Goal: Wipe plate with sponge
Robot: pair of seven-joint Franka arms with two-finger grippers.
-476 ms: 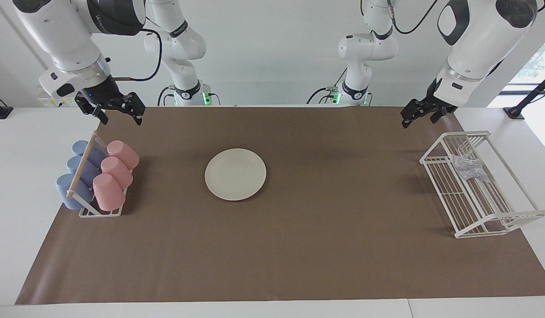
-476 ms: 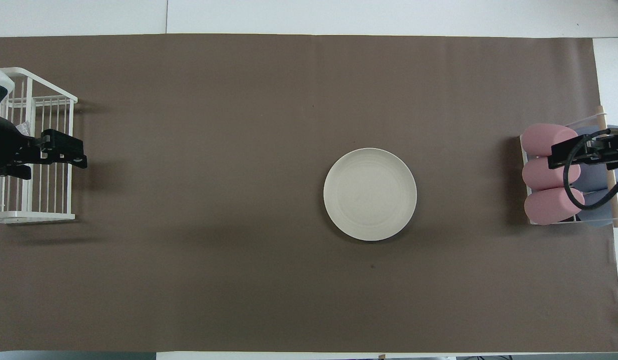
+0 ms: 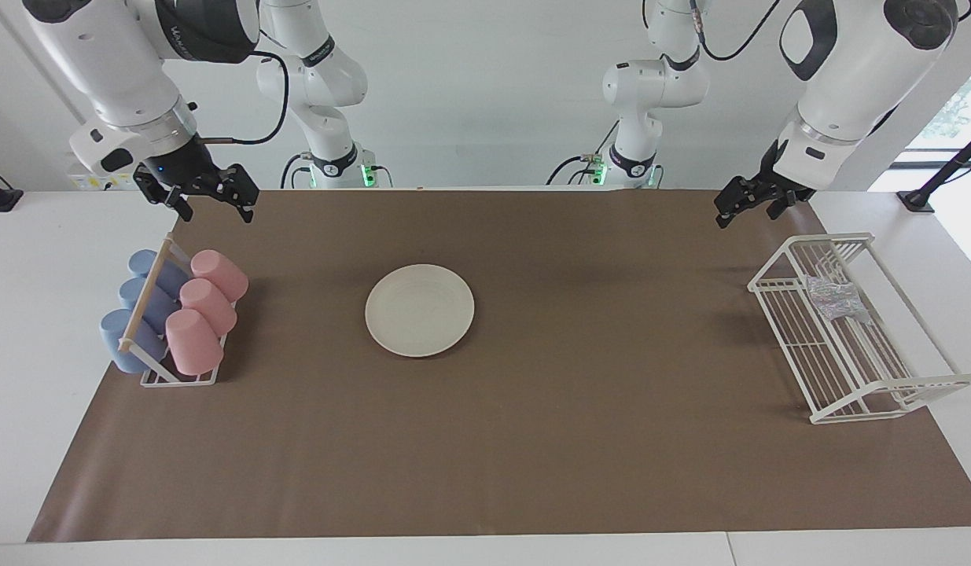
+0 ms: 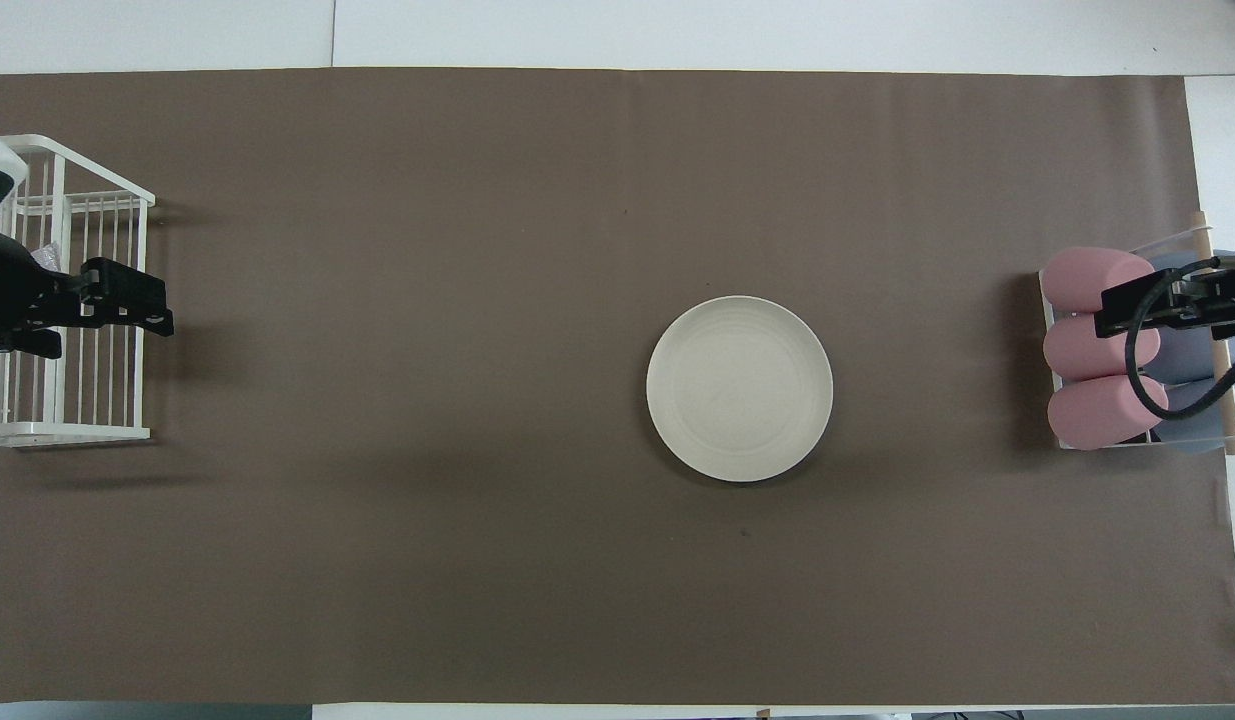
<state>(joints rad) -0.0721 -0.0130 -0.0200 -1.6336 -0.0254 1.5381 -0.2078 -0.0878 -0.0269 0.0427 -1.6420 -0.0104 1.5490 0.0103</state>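
Currently both grippers are hanging with fingers apart, holding nothing. Left gripper (image 3: 743, 206) is hovering over the mat's (image 3: 579, 440) left end near the rack (image 3: 886, 389), likely because the sponge (image 3: 833, 299) is lying inside that rack at the left arm's end. Right gripper (image 3: 210, 198) is waiting over the mat's right end above the cup holder (image 3: 178, 379), clear of the work. Plate (image 3: 419, 310) is sitting flat mid-mat, slightly toward the right arm's end, reachable by either arm. Nothing's been picked up yet.
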